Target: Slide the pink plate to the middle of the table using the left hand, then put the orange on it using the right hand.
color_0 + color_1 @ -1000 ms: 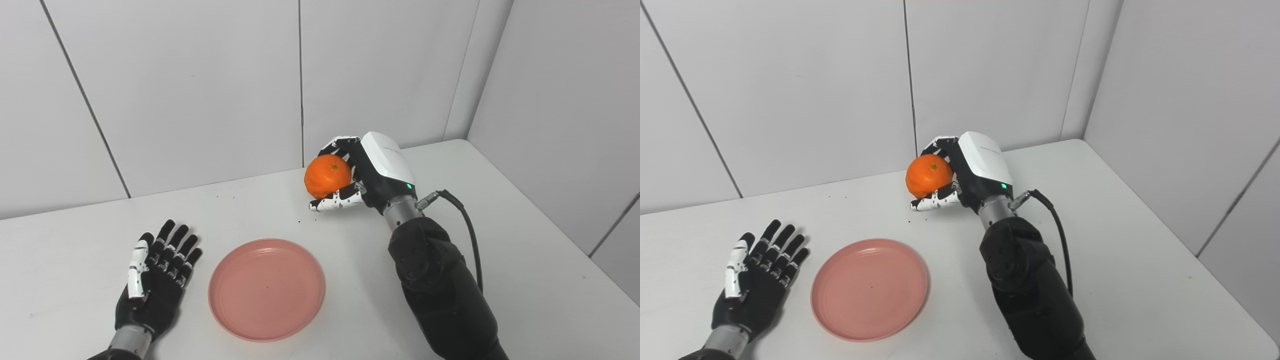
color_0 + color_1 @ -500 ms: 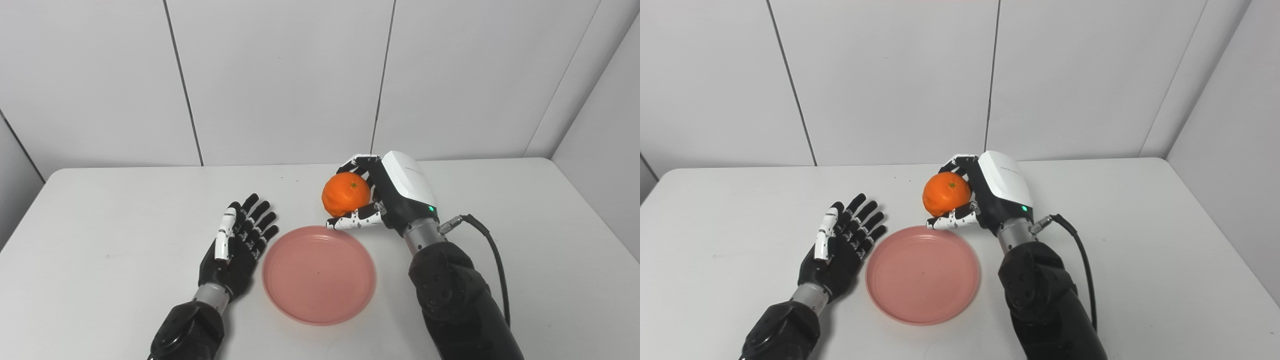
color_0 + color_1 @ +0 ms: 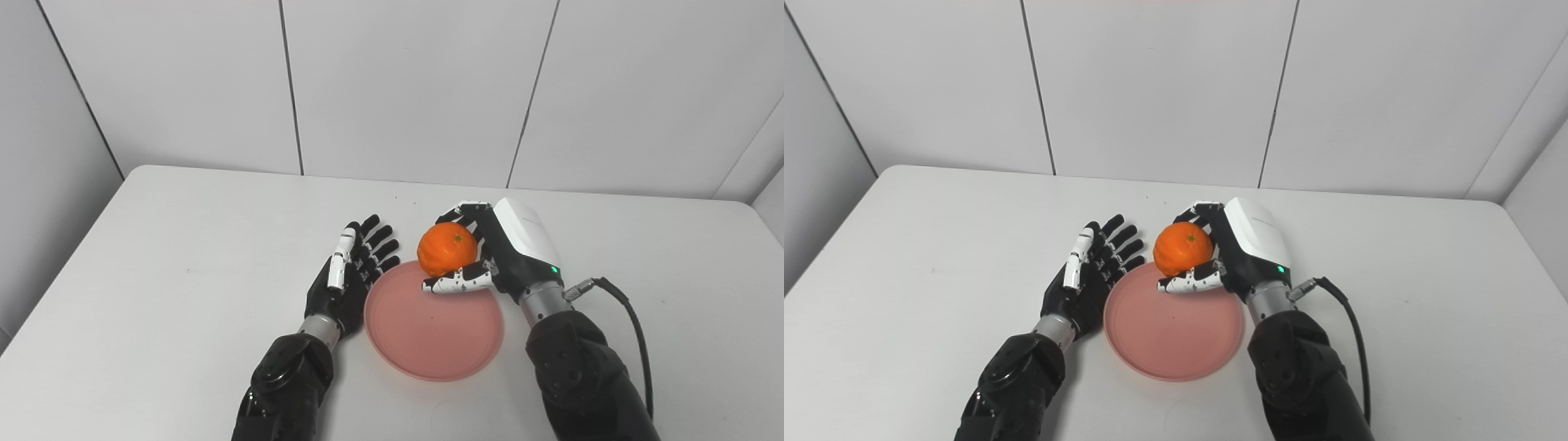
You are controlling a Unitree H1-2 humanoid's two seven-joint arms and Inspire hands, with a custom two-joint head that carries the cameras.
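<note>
Centrally on the white tabletop [image 3: 153, 257] lay a round pink plastic plate [image 3: 433, 321], with wide bare surface on every side out to the tabletop's edges. Just beside the plate's left rim rested the black left hand [image 3: 349, 285], its fingers [image 3: 380, 236] spread flat and holding nothing. Above the plate's far rim, the white-backed right hand [image 3: 496, 254] had its fingers [image 3: 456, 283] wrapped around a round orange fruit [image 3: 447, 248], which was held clear of the plate.
</note>
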